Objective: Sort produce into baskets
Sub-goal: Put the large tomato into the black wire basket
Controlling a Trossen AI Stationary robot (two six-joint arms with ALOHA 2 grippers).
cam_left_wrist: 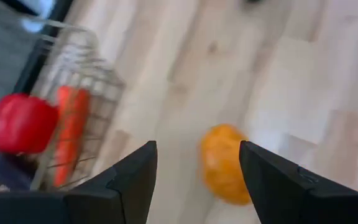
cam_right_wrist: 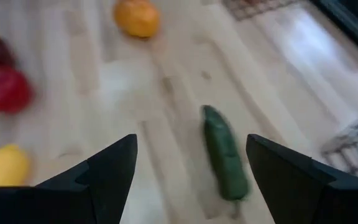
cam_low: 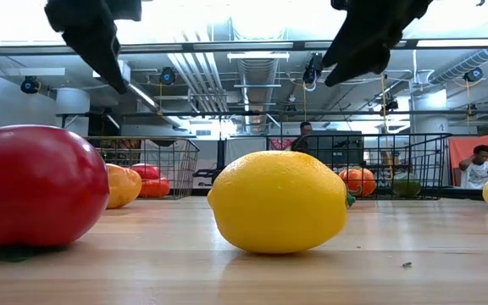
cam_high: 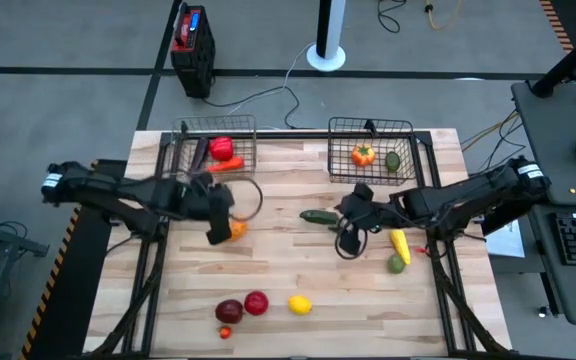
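While the produce lies scattered over the wooden tabletop [cam_high: 298,270], I note where each piece sits. Left basket [cam_high: 183,150], at the far edge: a red piece [cam_high: 221,148] and an orange carrot [cam_high: 226,166], both also seen in the left wrist view. Right basket [cam_high: 408,150], also at the far edge: an orange tomato-like piece [cam_high: 364,154] and a green piece [cam_high: 393,161].

Loose on the wood: an orange fruit [cam_high: 237,229] left of centre, a dark green cucumber [cam_high: 319,215] near the middle, a yellow piece [cam_high: 399,243] with a light green piece [cam_high: 396,263] touching or just beside it on the right side. Along the near edge: a dark red piece [cam_high: 229,310], a red apple [cam_high: 256,302], a lemon [cam_high: 300,305], and a tiny red-orange piece [cam_high: 225,332] just beside the dark red one.

Left gripper [cam_high: 218,228] hangs above the orange fruit [cam_left_wrist: 224,163], jaws spread, nothing between them; in its wrist view the fruit shows between the fingers [cam_left_wrist: 129,180] and clear of both.

Right gripper [cam_high: 348,240] is raised off the wood near the cucumber [cam_right_wrist: 224,152], jaws wide apart and empty; the cucumber lies flat between the fingers [cam_right_wrist: 107,171] in the wrist view, untouched.

In the low view, people show in the room behind the baskets.
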